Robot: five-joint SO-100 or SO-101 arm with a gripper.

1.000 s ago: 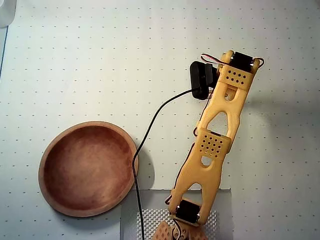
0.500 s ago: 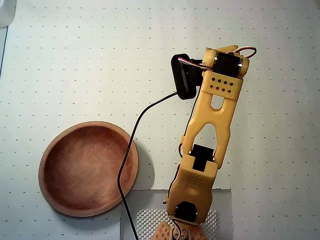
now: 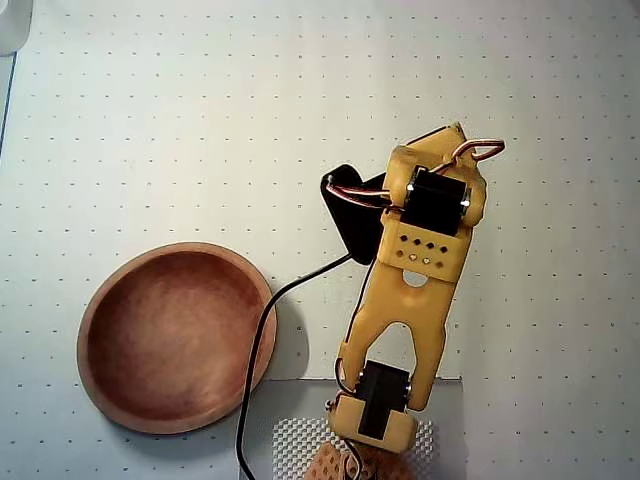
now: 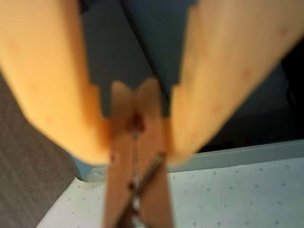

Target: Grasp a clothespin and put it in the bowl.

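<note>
Yellow arm folded up over the near edge of the surface, gripper clamped.

In the overhead view the yellow plastic arm (image 3: 405, 300) rises from its base at the near edge, right of centre, its links stacked steeply. In the wrist view the two-finger yellow gripper (image 4: 137, 142) pinches a light-tan wooden spring clothespin (image 4: 137, 185) between blurred fingers (image 4: 57, 85).

Overhead view bright, even, soft shadows, wrist view heavily blurred

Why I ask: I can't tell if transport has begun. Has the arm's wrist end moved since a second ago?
Yes. In the overhead view the wrist end has drawn back toward the bottom edge and shifted left, nearer the bowl, which has stayed put.
</note>
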